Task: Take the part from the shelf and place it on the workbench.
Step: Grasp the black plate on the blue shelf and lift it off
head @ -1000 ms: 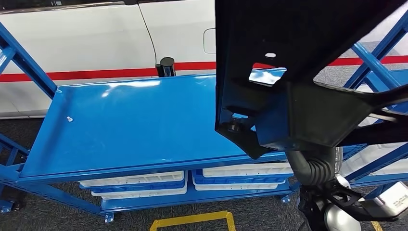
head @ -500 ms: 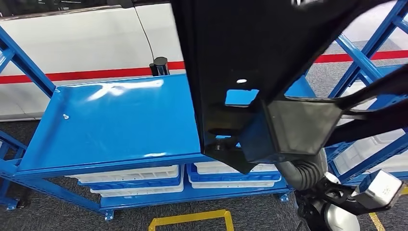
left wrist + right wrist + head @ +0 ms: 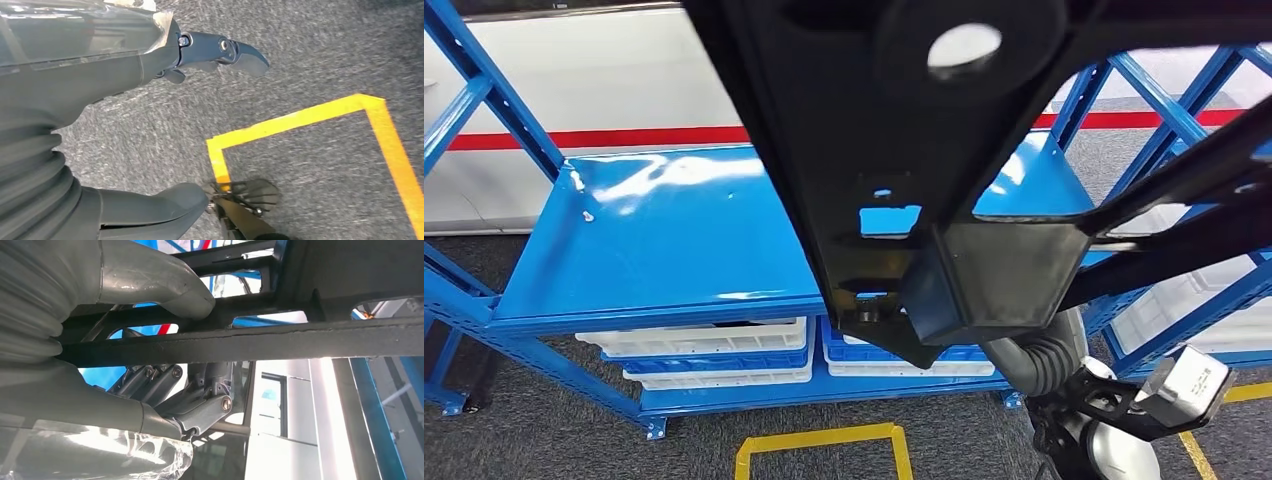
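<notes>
1. While the right hand [image 3: 165, 390] clamps a bar of the black plastic part [image 3: 874, 150], that part fills the head view's upper centre, above the blue shelf [image 3: 664, 240].
2. Left hand [image 3: 150, 115] hangs released over grey floor [image 3: 310, 45], by yellow tape [image 3: 300, 120].
3. White bins [image 3: 704, 350] sit lower left.

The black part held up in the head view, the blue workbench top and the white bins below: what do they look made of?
Black part: likely moulded plastic, smooth black surface; moulded holes, ribs and thick edges. Workbench top: probably steel, glossy blue paint mirroring the lights. White bins: look like moulded plastic, matte. The right hand grips the part's bar.
</notes>
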You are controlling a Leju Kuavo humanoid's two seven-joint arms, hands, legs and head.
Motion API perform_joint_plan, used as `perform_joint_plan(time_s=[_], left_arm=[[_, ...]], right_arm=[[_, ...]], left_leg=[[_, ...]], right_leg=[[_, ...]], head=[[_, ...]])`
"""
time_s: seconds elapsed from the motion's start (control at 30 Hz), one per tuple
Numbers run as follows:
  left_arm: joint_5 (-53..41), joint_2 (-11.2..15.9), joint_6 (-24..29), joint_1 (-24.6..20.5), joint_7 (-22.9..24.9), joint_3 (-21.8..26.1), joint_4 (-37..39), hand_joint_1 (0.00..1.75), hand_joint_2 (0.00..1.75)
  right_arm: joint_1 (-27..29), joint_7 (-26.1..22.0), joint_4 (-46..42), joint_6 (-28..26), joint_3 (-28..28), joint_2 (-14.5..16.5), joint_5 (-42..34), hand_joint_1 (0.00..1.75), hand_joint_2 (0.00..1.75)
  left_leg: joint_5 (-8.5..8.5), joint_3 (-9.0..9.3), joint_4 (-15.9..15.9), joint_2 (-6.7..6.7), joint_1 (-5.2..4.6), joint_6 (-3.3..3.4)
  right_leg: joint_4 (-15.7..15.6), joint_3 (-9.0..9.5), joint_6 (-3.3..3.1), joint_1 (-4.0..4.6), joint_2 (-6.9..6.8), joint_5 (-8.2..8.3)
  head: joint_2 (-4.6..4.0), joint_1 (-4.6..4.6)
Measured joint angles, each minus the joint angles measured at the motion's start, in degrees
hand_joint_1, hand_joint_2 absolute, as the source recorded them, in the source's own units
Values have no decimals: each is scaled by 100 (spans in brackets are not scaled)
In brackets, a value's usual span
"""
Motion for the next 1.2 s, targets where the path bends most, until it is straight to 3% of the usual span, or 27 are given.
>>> perform_joint_plan(time_s=[0.1, 0.13, 0.17, 0.2, 0.27, 0.33, 0.37, 0.43, 0.47, 0.5, 0.57, 0.6, 0.63, 0.67, 0.7, 0.73, 0.8, 0.87, 0.9, 0.97, 1.0, 1.07, 1.13, 1.17, 1.2], left_arm=[[-1, 3, -3, 4, -2, 2, 0, 0, 175], [-3, 3, -8, 7, -3, 2, 0, 0, 175], [-5, 3, -12, 8, -3, 2, 0, 0, 175], [-7, 2, -16, 9, -4, 2, 0, 0, 175], [-9, 0, -17, 9, -4, 2, 0, 0, 175], [-9, -3, -17, 8, -7, 2, 0, 0, 175], [-9, -4, -17, 8, -8, 2, 0, 0, 175], [-9, -2, -16, 14, -10, 2, 4, 0, 175], [-9, 3, -16, 18, -10, 3, 11, 0, 175], [-9, 5, -15, 24, -10, 3, 18, 0, 175], [-8, 6, -15, 30, -10, 3, 29, 0, 175], [-5, 4, -15, 32, -10, 3, 30, 0, 175], [-3, 5, -15, 32, -10, 4, 30, 0, 175], [-1, 6, -15, 32, -10, 5, 31, 0, 175], [1, 7, -14, 32, -11, 6, 31, 0, 175], [2, 8, -13, 31, -12, 8, 31, 0, 175], [2, 8, -11, 24, -19, 10, 31, 0, 175], [1, 13, -10, 14, -30, 12, 31, 0, 175], [0, 14, -10, 12, -34, 13, 31, 0, 175], [-1, 15, -13, 13, -38, 12, 33, 0, 175], [-2, 12, -15, 11, -37, 11, 36, 0, 175], [-2, 15, -15, 4, -37, 12, 39, 0, 175], [-3, 22, -16, 1, -37, 13, 39, 0, 175], [-4, 22, -17, 1, -37, 13, 39, 0, 175], [-6, 19, -19, 1, -37, 13, 39, 0, 175]], right_arm=[[53, -10, -1, 60, 2, 5, 26, 175, 175], [78, -15, -1, 77, 2, 5, 36, 175, 175], [101, -22, -1, 97, 1, 5, 43, 175, 175], [119, -33, -1, 121, 1, 5, 49, 175, 175], [134, -61, -2, 182, -1, 5, 68, 175, 175], [133, -82, -5, 237, -4, 7, 89, 175, 175], [133, -89, -7, 257, -7, 7, 96, 175, 175], [137, -97, -7, 283, -13, 5, 109, 175, 175], [133, -98, -7, 288, -14, 7, 116, 175, 175], [130, -99, -6, 292, -15, 9, 123, 175, 175], [122, -99, -5, 309, -14, 20, 131, 175, 175], [123, -99, -5, 320, -14, 23, 134, 175, 175], [123, -99, -3, 333, -13, 26, 137, 175, 175], [123, -99, 0, 348, -12, 27, 139, 175, 175], [123, -99, 4, 361, -10, 28, 143, 175, 175], [123, -99, 7, 371, -9, 30, 150, 175, 175], [120, -99, 9, 380, -5, 30, 179, 175, 175], [115, -97, 9, 380, -1, 30, 217, 175, 175], [114, -96, 9, 379, 1, 30, 230, 175, 175], [115, -92, 15, 371, 5, 27, 246, 175, 175], [117, -88, 21, 368, 6, 26, 251, 175, 175], [120, -80, 36, 362, 7, 22, 263, 175, 175], [121, -77, 51, 361, 8, 21, 278, 175, 175], [122, -76, 63, 361, 10, 21, 288, 175, 175], [123, -74, 76, 360, 13, 21, 298, 175, 175]], left_leg=[[190, -201, -15, 43, -9, 94], [249, -278, -11, 51, -19, 95], [300, -349, -7, 57, -28, 92], [351, -415, -4, 60, -34, 86], [442, -518, 5, 62, -39, 59], [525, -585, 24, 60, -60, 10], [566, -604, 30, 61, -70, -17], [648, -627, 26, 58, -75, -79], [629, -653, 50, 44, -66, -109], [497, -704, 148, 27, -52, -147], [-45, -883, 660, -3, -13, -224], [-341, -982, 1040, -5, 8, -264], [-515, -1049, 1388, -6, 29, -297], [-549, -1056, 1621, -5, 53, -326], [-454, -977, 1668, -5, 77, -351], [-290, -794, 1507, -4, 102, -371], [-99, -217, 751, -17, 142, -410], [-159, 149, 166, -49, 132, -393], [-198, 174, 80, -63, 103, -358], [-128, 68, 66, -41, 70, -218], [-68, 2, 59, -23, 62, -130], [65, -152, 40, 19, 59, 12], [203, -323, 44, 35, 33, 62], [277, -409, 49, 42, 19, 67], [352, -497, 55, 49, 5, 67]], right_leg=[[966, -308, -111, 13, 2, -696], [1293, -359, -100, 13, 2, -843], [1448, -331, -62, 13, 2, -877], [1394, -196, -9, 13, 1, -823], [708, 357, 58, 16, -1, -624], [-112, 917, 24, 54, -1, -569], [-335, 1040, -11, 75, 0, -587], [-420, 1015, -89, 82, 3, -570], [-425, 975, -134, 55, -4, -530], [-429, 933, -198, 25, -12, -478], [-434, 826, -293, -17, -28, -354], [-430, 754, -317, -15, -29, -289], [-420, 680, -312, -13, -31, -228], [-404, 597, -296, -15, -31, -171], [-379, 516, -270, -25, -32, -125], [-345, 439, -240, -40, -32, -89], [-251, 304, -168, -54, -31, -37], [-183, 219, -77, -43, -32, 22], [-179, 194, -26, -38, -34, 62], [-178, 148, 67, -48, -32, 115], [-105, 90, 68, -49, -28, 31], [340, -96, -12, -48, -20, -403], [1072, -266, -63, -31, -18, -868], [1362, -281, -36, -25, -16, -947], [1511, -226, 17, -18, -15, -913]], head=[[0, 28], [0, 29], [0, 29], [0, 32], [0, 33], [0, 28], [0, 26], [0, 17], [0, 21], [0, 11], [0, -16], [0, -32], [0, -37], [0, -37], [0, -39], [0, -39], [0, -43], [0, -39], [0, -38], [0, -34], [0, -33], [0, -6], [0, 19], [0, 22], [0, 23]])
